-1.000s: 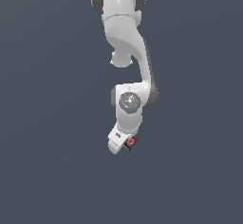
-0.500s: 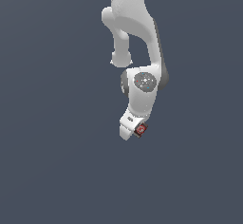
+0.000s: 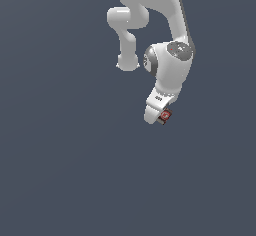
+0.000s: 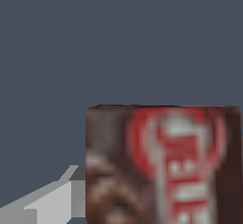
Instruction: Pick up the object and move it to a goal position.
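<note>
The object (image 3: 165, 115) is a small dark brown-black box with a red and white oval label. It sits at the tip of my white arm in the exterior view. My gripper (image 3: 161, 118) is shut on it and holds it above the dark grey floor. In the wrist view the box (image 4: 163, 166) fills the near part of the picture, label facing the camera. One grey finger (image 4: 52, 201) shows beside it; the other finger is hidden behind the box.
A flat, plain dark grey surface (image 3: 60, 170) fills both views. The white arm links (image 3: 170, 65) reach down from the top of the exterior view. No other objects or goal marker show.
The arm has carried the box toward the exterior view's right and higher in the picture. The box has stayed in the gripper throughout.
</note>
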Robot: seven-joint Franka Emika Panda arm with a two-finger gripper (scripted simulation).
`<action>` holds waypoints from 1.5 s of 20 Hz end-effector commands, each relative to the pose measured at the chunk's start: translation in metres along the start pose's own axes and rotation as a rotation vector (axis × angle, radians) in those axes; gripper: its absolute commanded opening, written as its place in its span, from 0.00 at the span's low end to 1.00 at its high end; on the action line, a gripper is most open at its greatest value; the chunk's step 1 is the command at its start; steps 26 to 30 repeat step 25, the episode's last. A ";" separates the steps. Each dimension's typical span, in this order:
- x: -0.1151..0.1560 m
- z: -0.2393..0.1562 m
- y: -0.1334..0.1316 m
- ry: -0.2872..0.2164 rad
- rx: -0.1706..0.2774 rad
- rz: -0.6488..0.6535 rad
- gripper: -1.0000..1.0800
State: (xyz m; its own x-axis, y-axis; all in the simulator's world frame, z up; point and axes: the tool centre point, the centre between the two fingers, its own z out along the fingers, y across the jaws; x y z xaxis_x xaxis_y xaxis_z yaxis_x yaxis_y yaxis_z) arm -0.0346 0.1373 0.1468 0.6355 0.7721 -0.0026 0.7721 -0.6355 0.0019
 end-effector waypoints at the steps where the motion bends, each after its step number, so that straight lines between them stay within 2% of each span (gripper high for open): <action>1: 0.003 -0.018 -0.024 0.000 -0.001 0.000 0.00; 9: 0.014 -0.071 -0.090 0.000 -0.001 0.000 0.00; 15: 0.022 -0.098 -0.122 0.001 0.001 0.000 0.00; 20: 0.025 -0.108 -0.133 0.002 0.002 0.000 0.00; 30: 0.025 -0.106 -0.131 0.002 0.002 0.000 0.00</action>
